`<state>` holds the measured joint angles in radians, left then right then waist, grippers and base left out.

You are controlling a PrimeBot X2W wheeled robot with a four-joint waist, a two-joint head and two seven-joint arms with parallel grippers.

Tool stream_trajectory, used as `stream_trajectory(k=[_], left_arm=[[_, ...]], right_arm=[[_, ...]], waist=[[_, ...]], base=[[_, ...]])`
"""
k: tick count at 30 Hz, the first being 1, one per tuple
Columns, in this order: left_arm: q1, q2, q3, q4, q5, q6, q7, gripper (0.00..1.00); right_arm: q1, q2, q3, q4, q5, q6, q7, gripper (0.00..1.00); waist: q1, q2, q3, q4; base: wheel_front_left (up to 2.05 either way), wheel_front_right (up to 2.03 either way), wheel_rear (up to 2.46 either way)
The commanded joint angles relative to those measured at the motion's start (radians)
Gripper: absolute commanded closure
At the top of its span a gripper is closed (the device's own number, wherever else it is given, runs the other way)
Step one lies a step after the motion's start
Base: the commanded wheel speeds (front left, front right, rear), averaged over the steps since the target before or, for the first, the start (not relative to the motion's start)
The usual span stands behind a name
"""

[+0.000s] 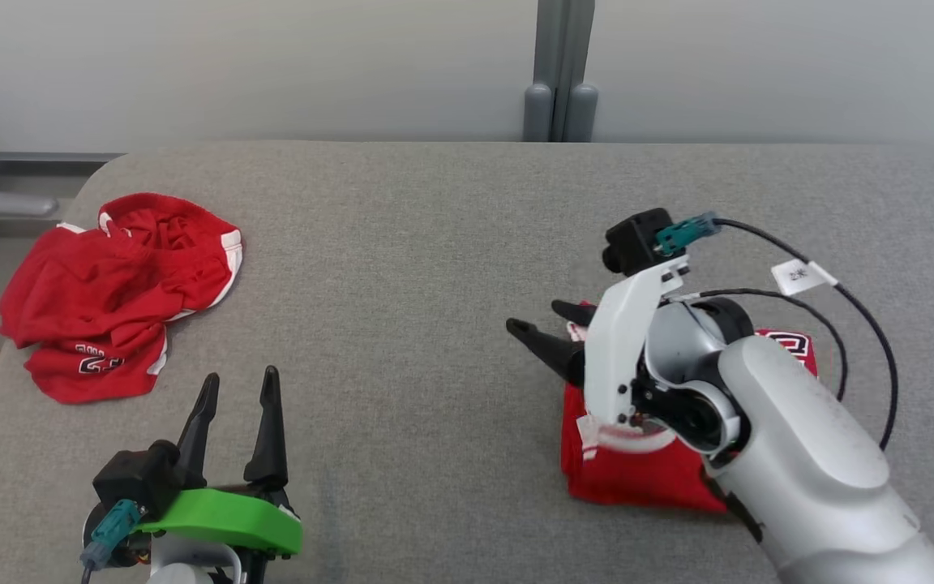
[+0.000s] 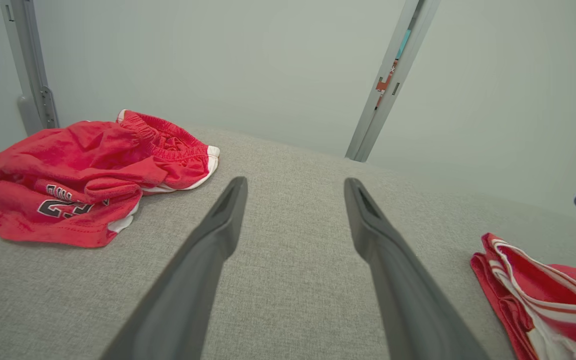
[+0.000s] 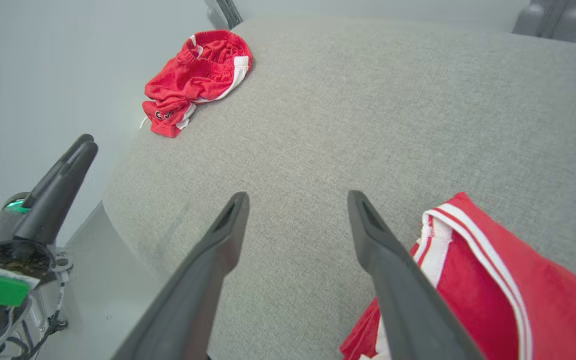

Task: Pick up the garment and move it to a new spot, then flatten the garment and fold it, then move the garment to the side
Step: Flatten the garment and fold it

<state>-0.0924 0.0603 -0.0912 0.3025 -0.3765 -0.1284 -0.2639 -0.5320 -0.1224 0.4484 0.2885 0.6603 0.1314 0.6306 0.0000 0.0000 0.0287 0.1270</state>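
The folded garment [image 1: 637, 478] lies near right on the counter [image 1: 434, 243], the right tool [image 1: 538, 317] spread and empty over its left edge. The move aside looks finished. The left tool [image 1: 241, 375] is spread too, near left. Next: lift clear without snagging the cloth — a crumpled garment [image 1: 110, 284] lies far left.

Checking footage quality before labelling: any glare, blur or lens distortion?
Head view: soft even light, no glare, crumpled red shorts sharp. Left wrist view: grey fabric table bulges, wide-angle distortion. Right wrist view: table edge bows; folded red-and-white garment crisp.
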Motion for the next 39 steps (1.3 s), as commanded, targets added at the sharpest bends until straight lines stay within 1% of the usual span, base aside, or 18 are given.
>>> stream_trajectory(k=[1,4,9,15,19,24,27,32,39], left_arm=[[0.012,0.004,0.006,-0.002,-0.002,-0.002,0.000,0.00],[0.024,0.003,0.012,-0.004,-0.001,-0.002,0.000,0.00],[0.034,0.001,0.016,-0.010,0.004,-0.002,0.000,0.00],[0.052,0.004,0.039,-0.021,0.012,-0.002,0.000,0.00],[0.073,0.007,0.049,-0.028,0.022,-0.002,0.000,0.00],[0.100,0.009,0.062,-0.034,0.034,-0.002,0.000,0.00],[0.107,0.010,0.057,-0.029,0.044,-0.002,0.000,0.00],[0.114,0.010,0.055,-0.019,0.052,-0.002,0.000,0.00],[0.136,0.002,0.063,-0.046,0.056,0.014,0.000,0.00]], right_arm=[[0.024,-0.036,-0.012,-0.030,0.001,-0.001,-0.019,0.00],[0.057,-0.085,-0.056,-0.090,-0.041,-0.001,-0.091,0.00],[0.149,-0.142,-0.158,-0.115,-0.139,-0.001,-0.245,0.00],[0.272,-0.174,-0.271,-0.141,-0.286,-0.001,-0.478,0.00],[0.341,-0.179,-0.327,-0.150,-0.332,-0.001,-0.595,0.00],[0.399,-0.164,-0.376,-0.139,-0.313,-0.001,-0.689,0.00],[0.435,-0.181,-0.397,-0.111,-0.318,-0.001,-0.726,0.00],[0.471,-0.178,-0.422,-0.074,-0.295,-0.001,-0.758,0.00],[0.493,-0.164,-0.416,-0.069,-0.298,-0.001,-0.777,0.00]], waist=[[0.0000,0.0000,-0.015,-0.020],[0.0000,0.0000,-0.029,-0.038],[0.0000,0.0000,-0.044,-0.058],[0.0000,0.0000,-0.056,-0.083],[0.0000,0.0000,-0.066,-0.101],[0.0000,0.0000,-0.076,-0.121],[0.0000,0.0000,-0.080,-0.125],[0.0000,0.0000,-0.088,-0.131],[0.0000,0.0000,-0.091,-0.144]], base=[[0.00,0.00,0.00],[0.00,0.00,0.00],[0.00,0.00,0.00],[0.00,0.00,0.00],[0.00,0.00,0.00],[0.00,0.00,0.00],[0.00,0.00,0.00],[0.00,0.00,0.00],[0.00,0.00,0.00]])
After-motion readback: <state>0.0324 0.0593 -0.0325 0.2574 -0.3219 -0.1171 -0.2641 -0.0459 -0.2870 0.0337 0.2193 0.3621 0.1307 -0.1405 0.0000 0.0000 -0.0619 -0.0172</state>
